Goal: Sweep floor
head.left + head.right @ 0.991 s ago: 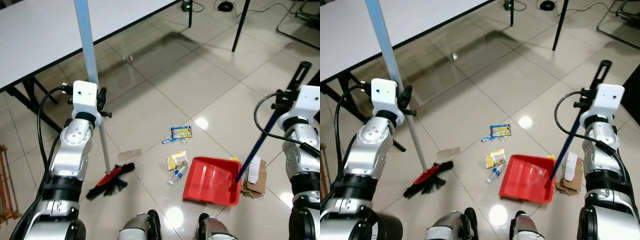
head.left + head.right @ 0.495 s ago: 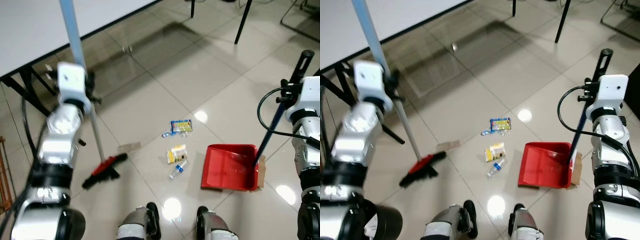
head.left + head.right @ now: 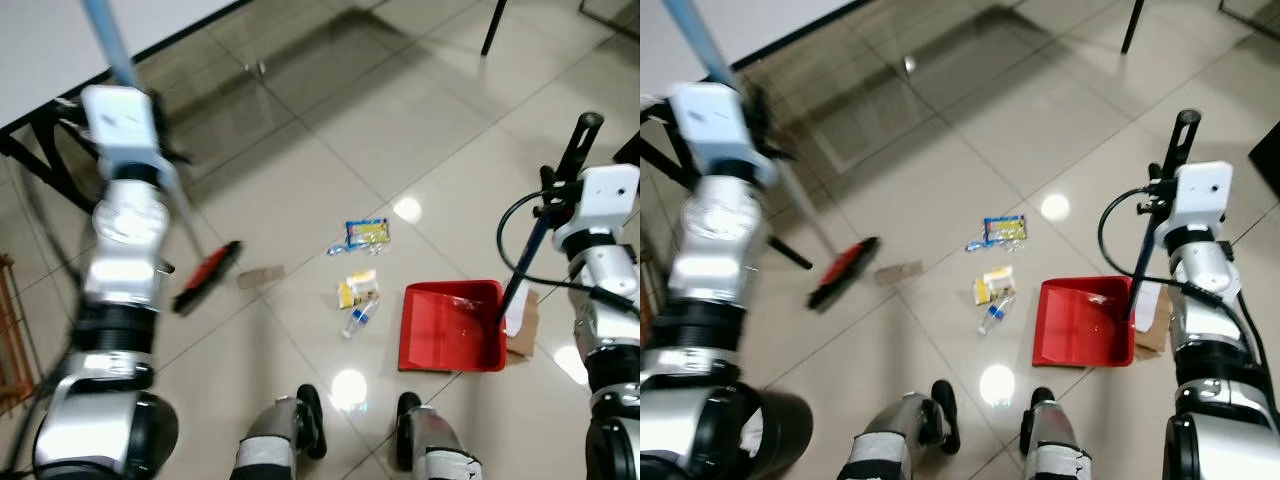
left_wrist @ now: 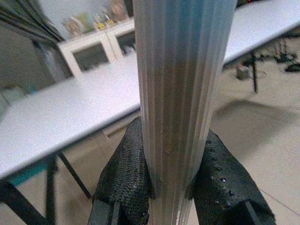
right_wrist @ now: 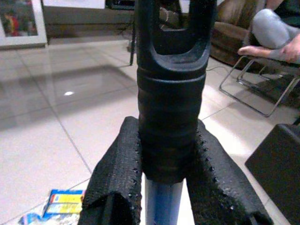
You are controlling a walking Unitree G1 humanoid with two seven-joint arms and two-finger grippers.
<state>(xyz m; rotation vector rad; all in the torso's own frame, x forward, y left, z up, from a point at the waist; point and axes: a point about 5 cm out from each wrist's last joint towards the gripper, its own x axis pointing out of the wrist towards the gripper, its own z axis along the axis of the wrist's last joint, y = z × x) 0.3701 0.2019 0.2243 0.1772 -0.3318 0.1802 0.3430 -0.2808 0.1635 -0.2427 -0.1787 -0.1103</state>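
Observation:
My left gripper (image 4: 168, 187) is shut on the broom's pale blue pole (image 4: 180, 89). The broom's red and black head (image 3: 207, 277) is on the floor at the left, blurred. My right gripper (image 5: 166, 176) is shut on the black grip (image 5: 171, 122) of the dustpan handle (image 3: 532, 245). The red dustpan (image 3: 450, 325) rests on the tiles at the right. Between broom and dustpan lie a blue and yellow wrapper (image 3: 367, 233), a yellow packet (image 3: 358, 290), a small plastic bottle (image 3: 357, 321) and a brown card scrap (image 3: 261, 276).
A white table (image 4: 61, 126) with black legs (image 3: 35, 165) stands at the far left. A flattened cardboard piece (image 3: 523, 325) lies just right of the dustpan. Another table leg (image 3: 495, 25) is at the far right. A seated person's legs (image 5: 274, 35) appear in the right wrist view.
The view has tilted down and shifted. The broom head has swung up and away to the left from the card scrap. The dustpan stays beside the cardboard, mouth toward the litter.

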